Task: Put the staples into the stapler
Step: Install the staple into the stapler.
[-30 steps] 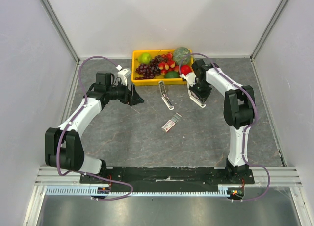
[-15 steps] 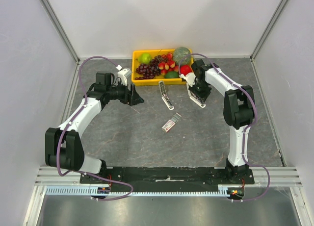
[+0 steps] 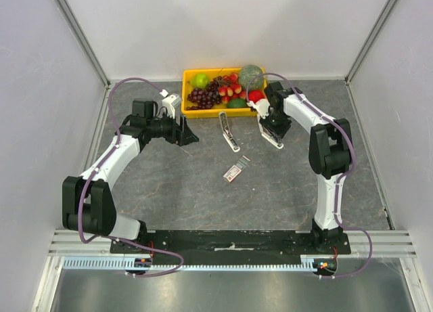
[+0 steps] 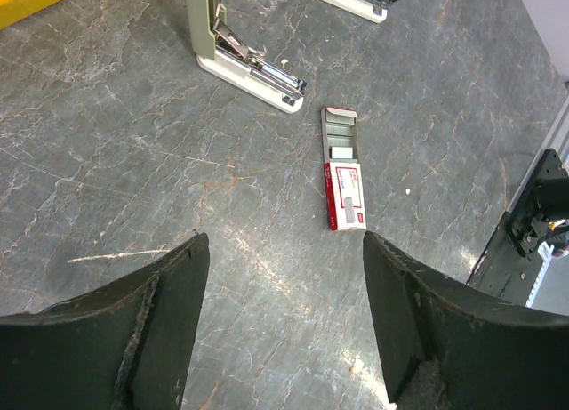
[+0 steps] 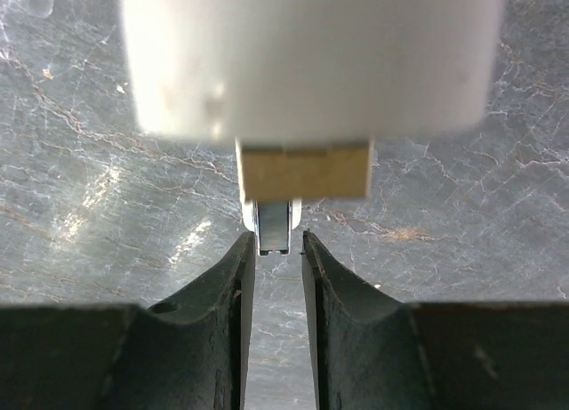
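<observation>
While the left gripper (image 3: 187, 134) hovers off the near left corner of the yellow tray (image 3: 203, 113) with its jaws spread wide, the box of staples (image 3: 235, 170) lies flat on the table (image 3: 169, 190), well apart from the tray on its near side. In the left wrist view the box (image 4: 344, 170) sits ahead of the gap between the fingers (image 4: 151, 312), nearer one finger's line than the other's and touching neither. Its red and white sleeve is slid partway off the grey inner tray.

Between the box and the tray's front wall stands the open stapler (image 3: 229, 131), its upper arm raised off its white base (image 4: 253, 72).

Just off the tray's near right corner, the right gripper (image 3: 274, 135) is on the second stapler (image 3: 269, 137). Its jaws are slightly open, with that stapler's narrow metal end (image 5: 273, 228) showing beyond the gap between the fingertips. The stapler's white body is a blur above them. The box is well apart from these jaws, farther from the tray.
</observation>
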Controlling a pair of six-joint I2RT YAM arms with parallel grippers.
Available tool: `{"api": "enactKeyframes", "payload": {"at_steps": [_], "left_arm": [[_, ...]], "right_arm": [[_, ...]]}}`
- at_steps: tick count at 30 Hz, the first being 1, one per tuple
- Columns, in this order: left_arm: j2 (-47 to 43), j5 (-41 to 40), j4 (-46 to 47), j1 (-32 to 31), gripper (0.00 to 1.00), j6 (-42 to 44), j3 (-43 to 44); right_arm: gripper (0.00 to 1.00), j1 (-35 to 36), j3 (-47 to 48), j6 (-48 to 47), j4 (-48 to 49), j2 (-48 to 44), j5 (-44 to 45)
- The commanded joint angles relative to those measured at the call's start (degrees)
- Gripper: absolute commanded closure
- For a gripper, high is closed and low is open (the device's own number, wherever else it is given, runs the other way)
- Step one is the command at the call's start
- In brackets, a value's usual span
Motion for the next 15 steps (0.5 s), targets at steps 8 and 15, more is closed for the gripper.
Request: {"api": "enactKeyframes", "payload": {"at_steps": [8, 15], "left_arm": [[-0.28, 1.43, 1.81, 0.47, 0.24, 1.46, -0.1], [-0.19, 1.43, 1.81, 0.47, 0.24, 1.37, -0.1]], "right_arm": [[0.66, -2.14, -8.62, -2.19, 8.75, -12.15, -2.51], [0.66, -2.14, -11.35, -2.02, 10.34, -10.93, -1.98]]}}
